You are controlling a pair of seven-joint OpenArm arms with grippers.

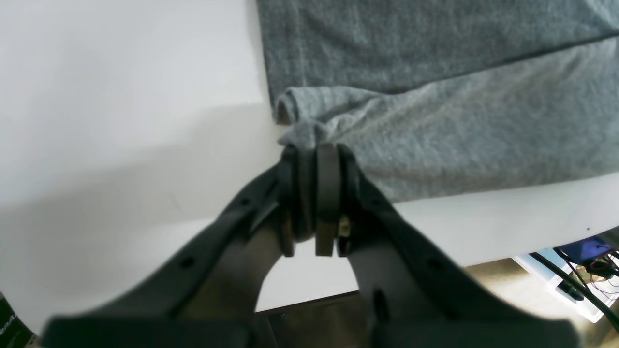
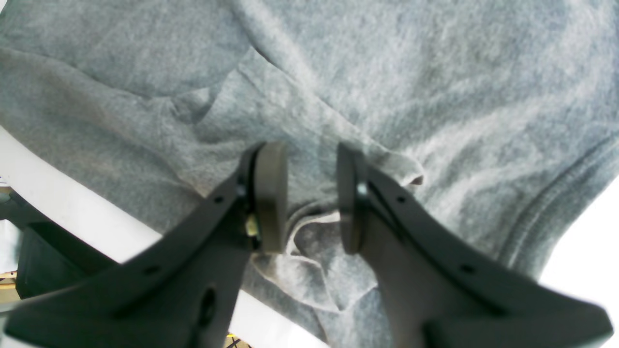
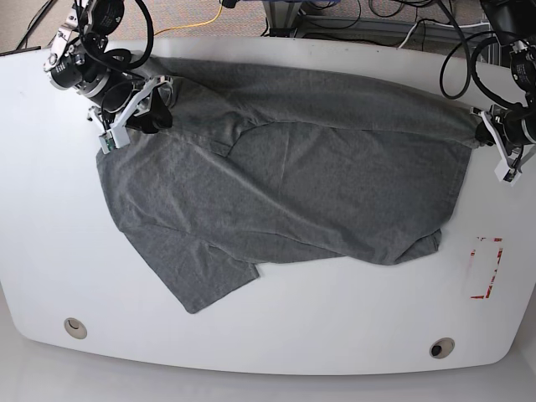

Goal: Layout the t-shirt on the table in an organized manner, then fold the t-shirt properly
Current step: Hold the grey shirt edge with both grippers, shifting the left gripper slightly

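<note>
The grey t-shirt (image 3: 293,184) lies spread but wrinkled across the white table (image 3: 335,335), with one sleeve pointing toward the front left. My left gripper (image 1: 316,150) is shut on a bunched corner of the t-shirt (image 1: 435,121) at the table's (image 1: 96,96) right side; in the base view this gripper (image 3: 484,134) is at the shirt's right end. My right gripper (image 2: 312,198) is part open at the t-shirt (image 2: 435,72), with nothing held between its pads (image 2: 271,193). It (image 3: 157,115) is at the shirt's far left end, near the table's rim (image 2: 87,203).
A red tape rectangle (image 3: 486,268) marks the table near the right edge. Two grommet holes (image 3: 75,327) (image 3: 441,347) sit near the front edge. Cables (image 3: 335,17) run behind the table, and more cables (image 1: 580,275) hang below its edge.
</note>
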